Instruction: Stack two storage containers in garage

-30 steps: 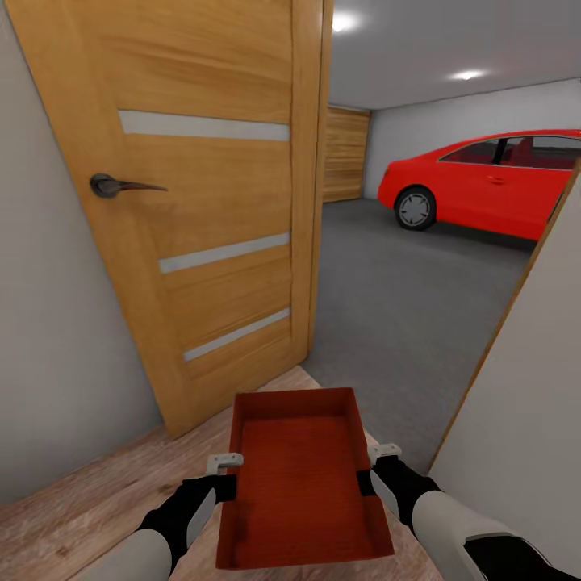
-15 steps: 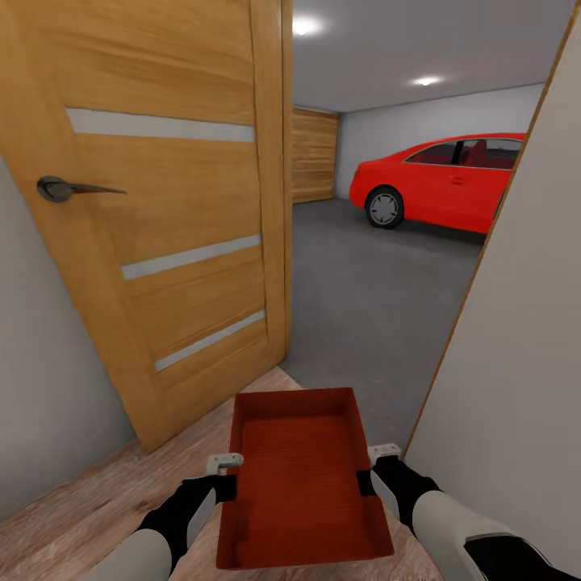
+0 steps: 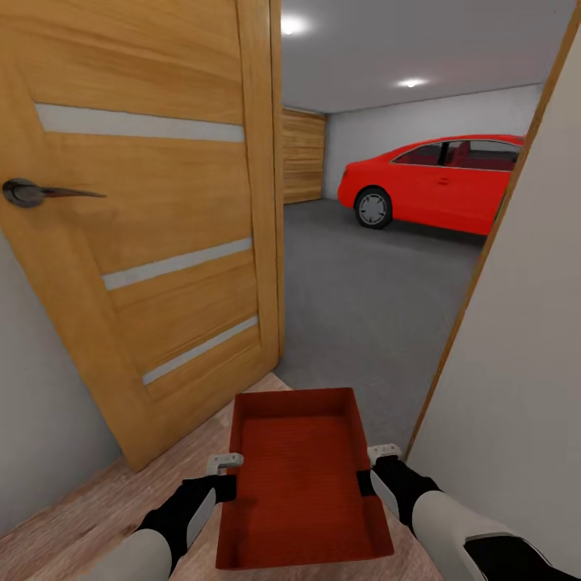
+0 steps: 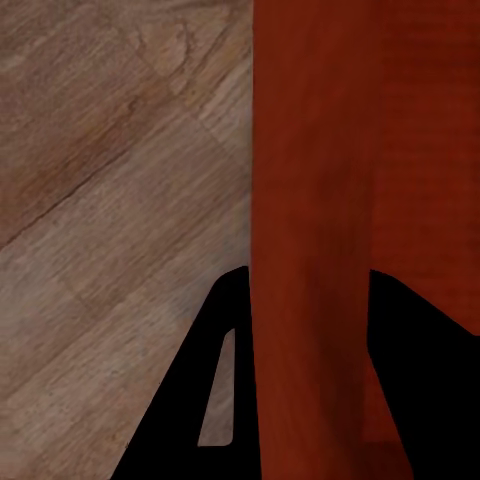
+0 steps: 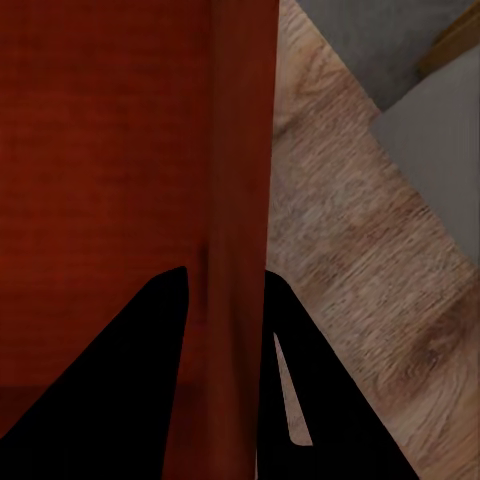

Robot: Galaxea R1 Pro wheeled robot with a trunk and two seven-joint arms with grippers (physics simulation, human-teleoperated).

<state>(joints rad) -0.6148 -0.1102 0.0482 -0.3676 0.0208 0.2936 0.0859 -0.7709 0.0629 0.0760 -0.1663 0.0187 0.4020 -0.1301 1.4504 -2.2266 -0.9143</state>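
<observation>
I carry one red-orange storage container (image 3: 303,476) in front of me, held level above the wood-plank flooring. My left gripper (image 3: 228,482) is shut on its left wall (image 4: 310,200). My right gripper (image 3: 365,476) is shut on its right wall (image 5: 243,150). Through the doorway ahead lies the garage with its dark grey concrete floor (image 3: 363,298). The second container is out of view.
An open wooden door (image 3: 153,226) with a dark handle (image 3: 32,193) stands close on my left. A white wall and door frame (image 3: 508,347) stand close on my right. A red car (image 3: 440,181) is parked at the garage's far right, with wooden panelled doors (image 3: 303,156) behind.
The whole view has shifted: the door and car slid left as I moved toward the doorway. The container stays held the same way between both grippers.
</observation>
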